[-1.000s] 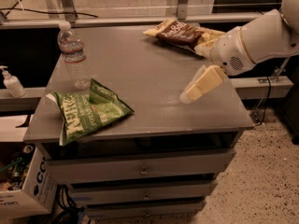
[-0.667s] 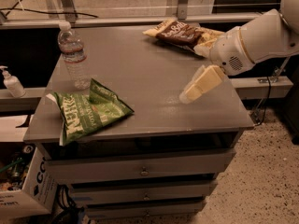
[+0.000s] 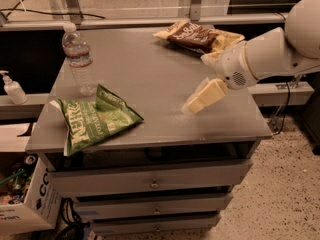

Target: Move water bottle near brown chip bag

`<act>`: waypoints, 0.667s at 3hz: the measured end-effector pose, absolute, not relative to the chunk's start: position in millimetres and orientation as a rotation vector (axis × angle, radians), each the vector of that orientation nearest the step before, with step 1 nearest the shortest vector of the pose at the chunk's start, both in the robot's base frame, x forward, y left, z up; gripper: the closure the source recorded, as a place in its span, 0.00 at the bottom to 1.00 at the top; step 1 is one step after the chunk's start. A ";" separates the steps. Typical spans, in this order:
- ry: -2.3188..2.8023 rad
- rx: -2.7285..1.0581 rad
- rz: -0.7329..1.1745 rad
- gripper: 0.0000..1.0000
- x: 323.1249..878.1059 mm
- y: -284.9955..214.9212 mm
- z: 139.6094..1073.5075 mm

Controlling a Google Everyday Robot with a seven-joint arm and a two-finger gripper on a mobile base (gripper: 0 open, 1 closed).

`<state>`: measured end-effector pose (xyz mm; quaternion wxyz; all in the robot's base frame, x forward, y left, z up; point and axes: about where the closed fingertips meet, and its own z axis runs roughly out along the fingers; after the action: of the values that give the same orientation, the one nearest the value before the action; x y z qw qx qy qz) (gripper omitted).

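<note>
The water bottle (image 3: 79,59), clear ribbed plastic with a white cap and a red-banded label, stands upright near the left edge of the grey table (image 3: 145,74). At the far right corner lies the brown chip bag (image 3: 191,34). My gripper (image 3: 202,97) hangs over the right part of the table, pointing down and left from the white arm (image 3: 270,51). It is well apart from the bottle and holds nothing that I can see.
A green chip bag (image 3: 92,119) lies at the table's front left, just in front of the bottle. A small white pump bottle (image 3: 12,88) sits on a ledge to the left. A cardboard box (image 3: 22,204) stands on the floor at lower left. Drawers (image 3: 150,181) run under the tabletop.
</note>
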<state>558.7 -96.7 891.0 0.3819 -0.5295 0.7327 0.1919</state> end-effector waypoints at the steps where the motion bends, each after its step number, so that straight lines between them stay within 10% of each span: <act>1: 1.802 -1.290 0.495 0.00 588.1 -82.8 878.2; 2: 1.742 -1.236 0.486 0.00 629.1 -70.0 871.8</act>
<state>629.1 -70.0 871.8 0.4579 -0.5018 0.7069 0.1971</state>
